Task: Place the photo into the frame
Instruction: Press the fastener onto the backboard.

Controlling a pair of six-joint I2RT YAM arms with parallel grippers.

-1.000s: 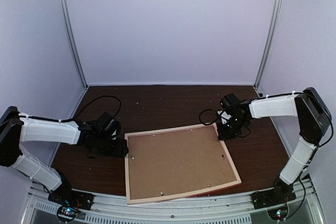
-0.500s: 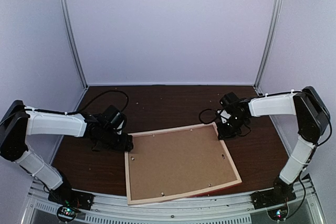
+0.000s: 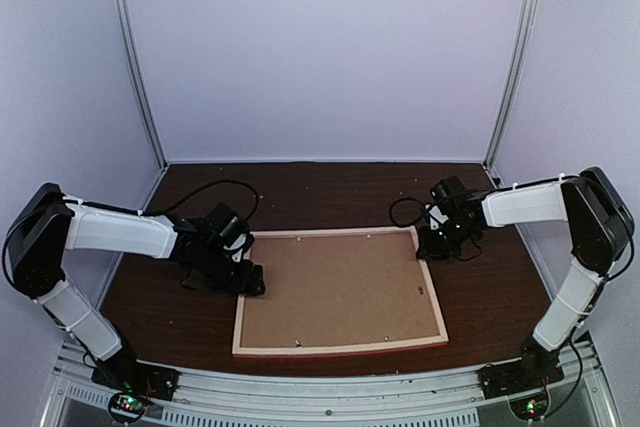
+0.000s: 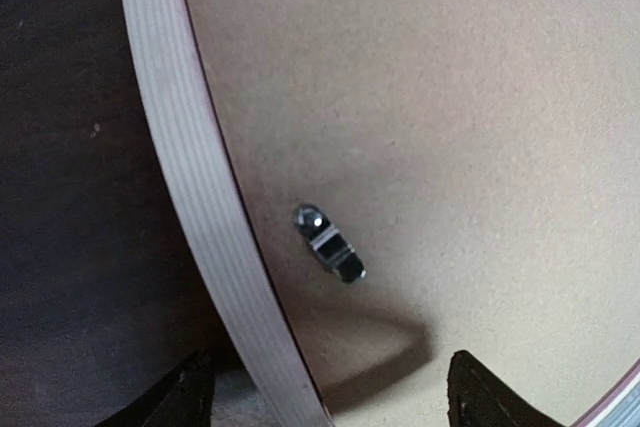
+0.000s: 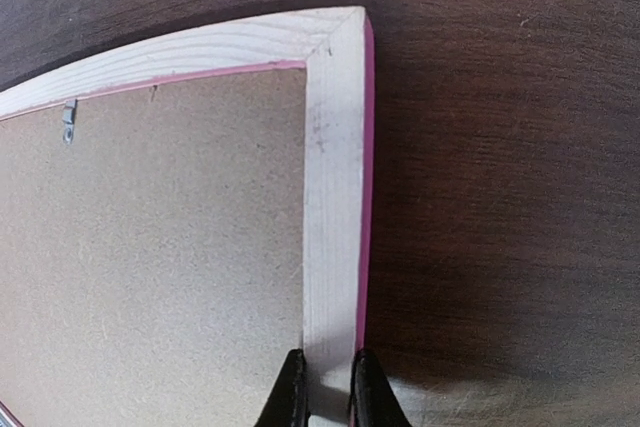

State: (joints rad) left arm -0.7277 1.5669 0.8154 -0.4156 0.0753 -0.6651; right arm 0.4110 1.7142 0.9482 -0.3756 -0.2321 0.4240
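The frame (image 3: 340,348) lies face down on the dark table, with pale wood sides and a pink edge. Brown backing board (image 3: 340,287) fills it. The photo is not in view. My left gripper (image 3: 250,282) is open at the frame's left rail. In the left wrist view its jaws (image 4: 335,397) straddle the rail (image 4: 190,177) and the edge of the backing (image 4: 450,127). My right gripper (image 3: 428,247) is at the frame's right rail near the far right corner. In the right wrist view it (image 5: 328,397) is shut on that rail (image 5: 330,177).
Small metal turn clips (image 4: 328,245) hold the backing along the frame's inner edge, and one shows in the right wrist view (image 5: 68,119). The dark wood table (image 3: 300,197) extends behind the frame to the white back wall. A metal rail (image 3: 330,387) runs along the near edge.
The frame has swung from tilted to square with the table's near edge and slid back from it. My left gripper has moved right to the frame's left rail. My right gripper moved with its corner.
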